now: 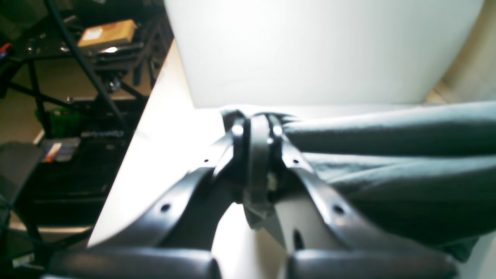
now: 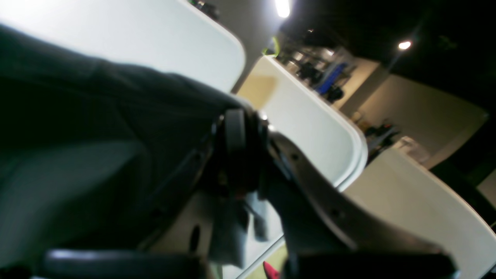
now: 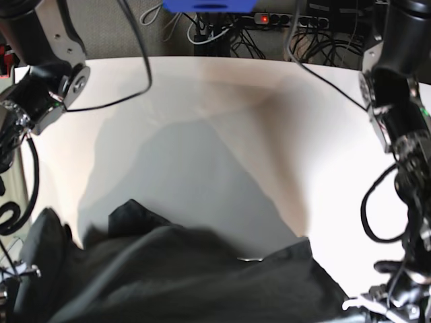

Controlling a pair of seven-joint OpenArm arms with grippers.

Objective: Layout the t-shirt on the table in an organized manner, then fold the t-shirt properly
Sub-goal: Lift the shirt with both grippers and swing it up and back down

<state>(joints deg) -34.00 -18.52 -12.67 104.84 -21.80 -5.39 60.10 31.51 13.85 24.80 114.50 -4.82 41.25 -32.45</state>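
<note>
Left tool [image 1: 255,133]: clamped on the t-shirt [image 3: 202,276] edge.
Right tool [image 2: 244,128]: pinching cloth too.
T-shirt: bunched, lifted above the desk [image 3: 222,101] near edge.
Advice: spread both tools evenly (no slack), lower flat.

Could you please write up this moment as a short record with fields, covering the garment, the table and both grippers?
garment: dark grey t-shirt, bunched and wrinkled, not laid flat
position: at the near edge of the table, partly lifted
left gripper: shut on a fold of the t-shirt, cloth stretching away to one side
right gripper: shut on the t-shirt
table surface: white, bare beyond the shirt
fold: not yet started
</note>
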